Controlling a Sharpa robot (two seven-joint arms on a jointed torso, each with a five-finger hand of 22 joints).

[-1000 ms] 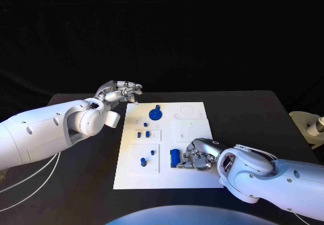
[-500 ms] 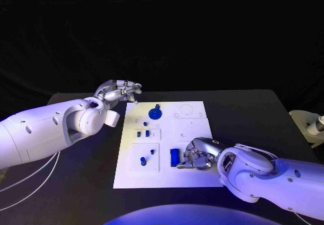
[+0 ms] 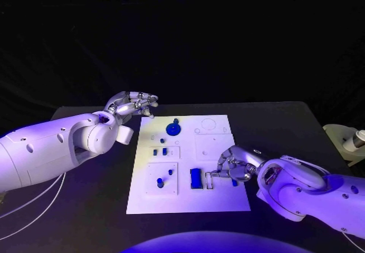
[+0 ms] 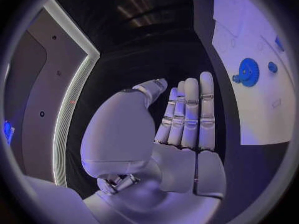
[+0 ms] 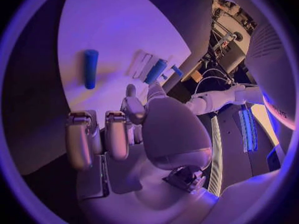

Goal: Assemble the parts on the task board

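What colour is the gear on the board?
Blue; the gear shows best in the left wrist view.

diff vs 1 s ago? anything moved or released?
The right hand has drawn back from the blue cylinder toward the board's right edge; its fingers no longer touch it, and the cylinder lies flat on the task board. The left hand, the blue gear and the small blue parts stayed put.

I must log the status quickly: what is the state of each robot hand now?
Left robot hand: open, fingers straight, holding nothing, beside the task board.
Right robot hand: holding nothing, fingers curled, over the board near the blue cylinder.
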